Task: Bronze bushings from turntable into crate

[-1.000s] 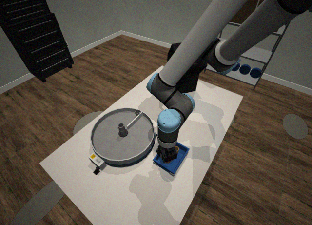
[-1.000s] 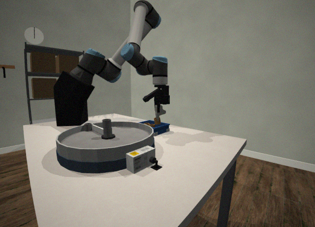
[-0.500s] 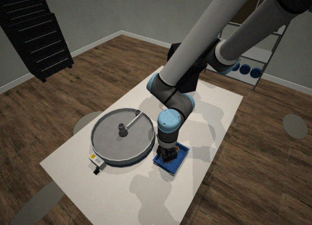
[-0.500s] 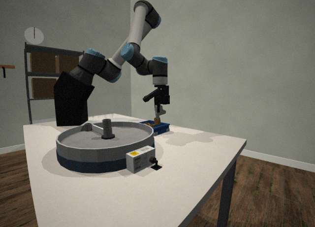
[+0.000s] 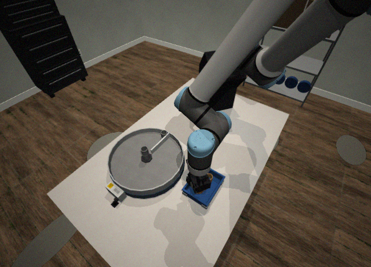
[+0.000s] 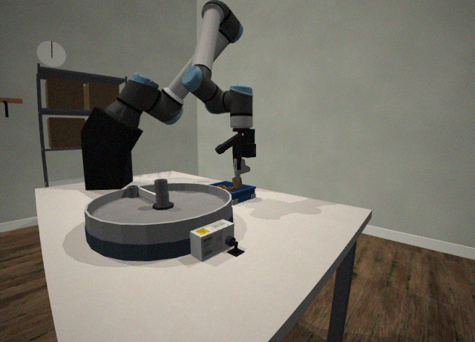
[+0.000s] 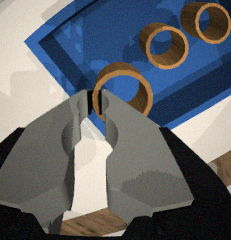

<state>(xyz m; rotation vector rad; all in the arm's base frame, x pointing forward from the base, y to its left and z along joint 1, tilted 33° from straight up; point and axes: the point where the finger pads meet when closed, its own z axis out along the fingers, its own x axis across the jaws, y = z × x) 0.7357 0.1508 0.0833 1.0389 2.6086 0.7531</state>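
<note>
My gripper (image 6: 237, 177) (image 7: 96, 92) is shut on the wall of a bronze bushing (image 6: 237, 182) (image 7: 143, 97), which hangs from the fingertips, low over the near end of the blue crate (image 5: 219, 183) (image 6: 241, 195) (image 7: 47, 60). Whether it touches the crate floor cannot be told. Two more bronze bushings lie in the crate: one (image 7: 146, 34) near the held one and another (image 7: 191, 15) farther off in the wrist view. On the grey turntable (image 5: 131, 174) (image 6: 188, 206), a dark grey sleeve (image 5: 163, 134) (image 6: 133, 191), which looks like a steel bushing, stands by the rim. No bronze shows there.
A dark post (image 5: 145, 153) (image 6: 161, 193) rises from the turntable's middle. A pale bar (image 5: 159, 142) (image 6: 148, 193) runs from near it to the rim by the grey sleeve. A white box with a yellow label (image 5: 116, 191) (image 6: 211, 240) stands against the turntable's outer wall.
</note>
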